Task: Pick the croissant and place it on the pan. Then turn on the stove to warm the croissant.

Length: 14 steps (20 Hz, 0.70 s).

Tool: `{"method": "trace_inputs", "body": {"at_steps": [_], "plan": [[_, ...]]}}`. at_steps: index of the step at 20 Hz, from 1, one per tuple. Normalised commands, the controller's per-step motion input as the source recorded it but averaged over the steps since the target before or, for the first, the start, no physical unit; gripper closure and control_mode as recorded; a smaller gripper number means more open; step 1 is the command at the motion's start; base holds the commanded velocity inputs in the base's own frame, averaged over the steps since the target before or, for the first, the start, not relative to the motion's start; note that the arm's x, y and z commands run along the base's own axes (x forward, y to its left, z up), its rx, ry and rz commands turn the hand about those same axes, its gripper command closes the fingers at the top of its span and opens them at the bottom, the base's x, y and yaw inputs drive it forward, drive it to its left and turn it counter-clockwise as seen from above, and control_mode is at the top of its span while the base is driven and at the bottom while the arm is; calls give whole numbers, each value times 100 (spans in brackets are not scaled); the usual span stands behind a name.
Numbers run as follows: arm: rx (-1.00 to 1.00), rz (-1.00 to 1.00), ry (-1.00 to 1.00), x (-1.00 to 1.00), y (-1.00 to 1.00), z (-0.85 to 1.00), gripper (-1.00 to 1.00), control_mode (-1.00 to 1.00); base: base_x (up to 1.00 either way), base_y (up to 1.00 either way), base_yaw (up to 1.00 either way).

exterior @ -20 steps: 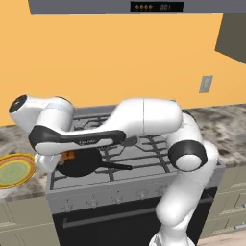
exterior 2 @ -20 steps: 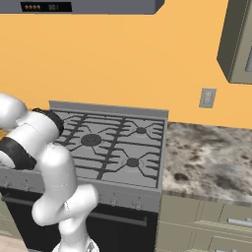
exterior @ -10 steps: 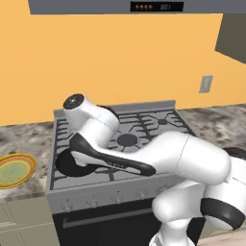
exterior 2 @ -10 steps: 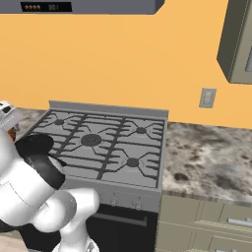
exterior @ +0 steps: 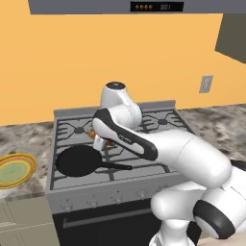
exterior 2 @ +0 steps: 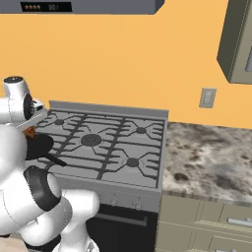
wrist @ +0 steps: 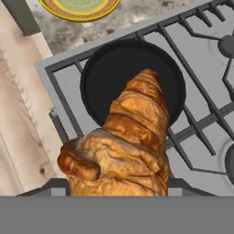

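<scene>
The croissant [wrist: 125,146], golden-brown and ridged, looms large in the hand view, and my gripper [exterior: 97,140] is shut on it. It hangs in the air above the stove [exterior: 144,126], over the far rim of the black pan [wrist: 114,73]. From the left base view the croissant [exterior: 91,135] is a small orange spot just behind the pan [exterior: 77,161], which rests on the front left burner with its handle pointing right. In the right base view the pan [exterior 2: 40,145] and a bit of the croissant [exterior 2: 29,132] peek out behind my arm. My fingers are mostly hidden by the pastry.
A yellow-rimmed green plate [exterior: 14,170] lies on the stone counter left of the stove, also at the top of the hand view as the plate [wrist: 80,7]. More counter [exterior 2: 211,157] stretches to the stove's right. The other burners [exterior 2: 91,140] are bare.
The arm has swung round from the left, near the plate, to above the stove behind the pan, carrying the croissant. The grip is unchanged.
</scene>
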Motion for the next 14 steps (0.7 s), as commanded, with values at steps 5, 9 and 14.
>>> {"method": "trace_inputs", "body": {"at_steps": [5,9,14], "plan": [[19,0,18,48,0,0,100,-100,0,0,0],[10,0,17,60,0,-3,100,-100,0,0,0],[2,-5,21,59,0,-17,100,-100,0,0,0]]}}
